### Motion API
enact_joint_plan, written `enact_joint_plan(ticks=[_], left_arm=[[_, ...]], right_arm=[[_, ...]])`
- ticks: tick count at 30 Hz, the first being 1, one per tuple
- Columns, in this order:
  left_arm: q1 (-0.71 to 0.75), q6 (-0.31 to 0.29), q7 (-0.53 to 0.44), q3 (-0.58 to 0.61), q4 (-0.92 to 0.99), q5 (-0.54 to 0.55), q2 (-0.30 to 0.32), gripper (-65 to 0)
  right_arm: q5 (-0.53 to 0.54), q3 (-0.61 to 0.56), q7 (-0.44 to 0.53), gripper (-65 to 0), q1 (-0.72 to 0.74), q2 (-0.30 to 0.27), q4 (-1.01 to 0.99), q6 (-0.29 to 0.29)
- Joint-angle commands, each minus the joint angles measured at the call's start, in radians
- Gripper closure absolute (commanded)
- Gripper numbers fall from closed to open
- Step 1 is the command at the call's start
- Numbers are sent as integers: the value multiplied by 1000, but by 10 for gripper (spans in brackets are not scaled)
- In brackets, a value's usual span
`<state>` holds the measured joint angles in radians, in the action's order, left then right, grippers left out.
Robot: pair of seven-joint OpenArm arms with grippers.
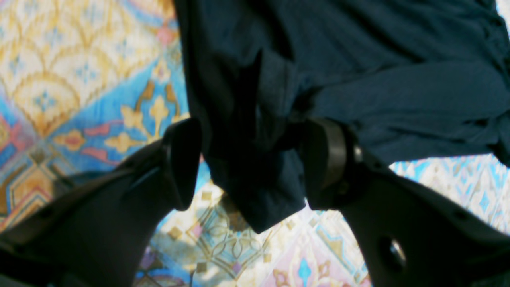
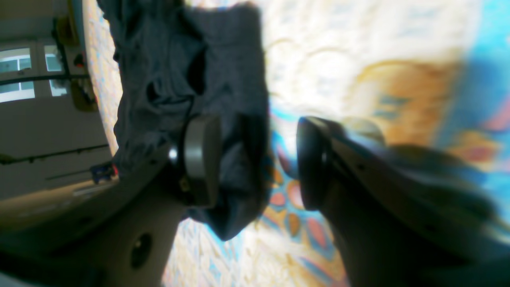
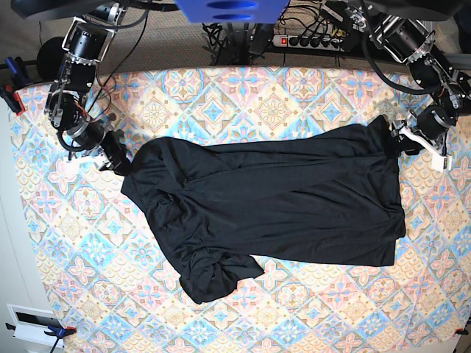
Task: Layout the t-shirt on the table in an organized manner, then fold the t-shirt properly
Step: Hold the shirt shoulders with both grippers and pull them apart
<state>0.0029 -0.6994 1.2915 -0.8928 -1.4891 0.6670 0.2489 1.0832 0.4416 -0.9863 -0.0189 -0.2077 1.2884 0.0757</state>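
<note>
The black t-shirt [image 3: 272,198] lies spread across the patterned table [image 3: 221,95], with a bunched lump at its lower left. My left gripper [image 3: 403,140] is at the shirt's upper right corner. In the left wrist view its jaws [image 1: 255,159] stand wide apart, and a loose fold of t-shirt [image 1: 398,79] fills the space between them. My right gripper [image 3: 118,158] is at the shirt's upper left corner. In the blurred right wrist view this gripper [image 2: 257,159] is open. The t-shirt [image 2: 179,59] rests against one finger [image 2: 201,159], and bare table [image 2: 358,59] shows beside the other.
A blue fixture shows at the table's far edge. Clamps [image 3: 11,95] hold the cloth at the left corners. Patterned cloth [image 1: 79,59] shows all round the shirt, widest along the back and left.
</note>
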Motion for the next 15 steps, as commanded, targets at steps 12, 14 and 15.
enact_joint_plan(ticks=[12, 14, 15], left_arm=[[22, 1, -20, -2, -21, 26, 19, -392], [27, 1, -20, -2, -21, 27, 19, -392], [29, 1, -19, -2, -21, 27, 19, -392]], right_arm=[[-15, -51, -24, -294, 69, 72, -82, -3], [-15, -99, -23, -254, 69, 72, -100, -3], [-15, -117, -23, -202, 69, 72, -105, -1]])
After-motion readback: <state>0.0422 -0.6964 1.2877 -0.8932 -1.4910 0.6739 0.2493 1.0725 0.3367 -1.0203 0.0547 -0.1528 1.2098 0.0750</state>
